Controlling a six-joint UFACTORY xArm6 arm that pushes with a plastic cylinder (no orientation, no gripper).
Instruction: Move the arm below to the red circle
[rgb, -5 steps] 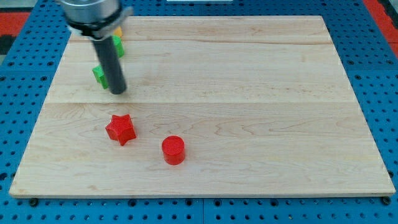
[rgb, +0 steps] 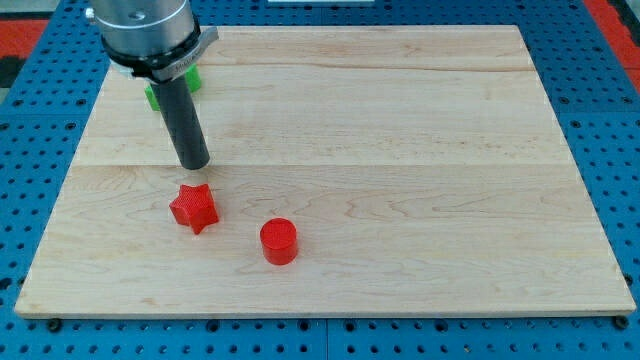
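Green blocks (rgb: 190, 80), mostly hidden behind the arm, sit near the counter (rgb: 400, 120) top-left edge. My tip (rgb: 194, 165) rests just above the red star (rgb: 194, 208). The end effector is a plain rod with nothing to spread or pinch. The red circle (rgb: 279, 241) lies to the star's lower right, near the counter's bottom edge.

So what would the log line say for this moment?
tip above red star | red circle lower right, untouched | green blocks behind rod
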